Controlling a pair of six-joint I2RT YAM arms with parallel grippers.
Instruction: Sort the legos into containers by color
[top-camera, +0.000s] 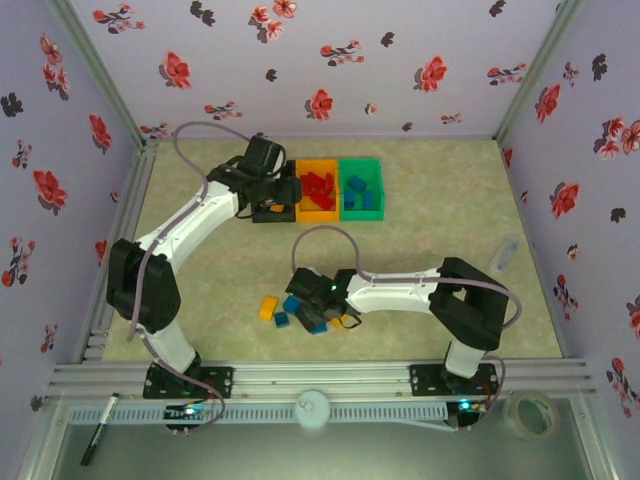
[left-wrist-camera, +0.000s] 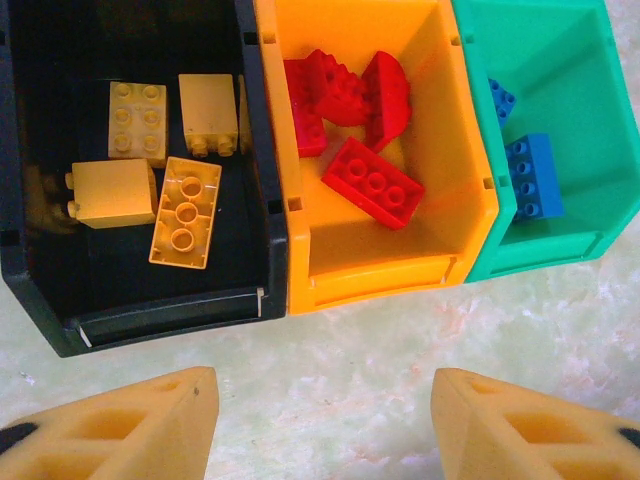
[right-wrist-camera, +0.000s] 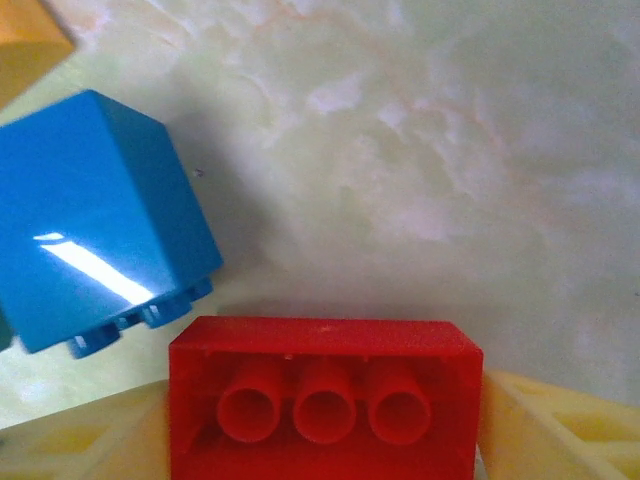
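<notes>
Top external: left arm (top-camera: 200, 215) outstretched, fingers (left-wrist-camera: 130, 430) apart; right fingers (right-wrist-camera: 560, 420) closing on red lego (right-wrist-camera: 325, 400).

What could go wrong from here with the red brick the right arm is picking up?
1. The blue brick lies right beside a corner of the red brick that sits in the right gripper, so lifting may nudge or drag it.
2. The left gripper, open and empty, hangs over the black bin, just beside the orange bin that holds the other red bricks, so the arms might collide on delivery.
</notes>
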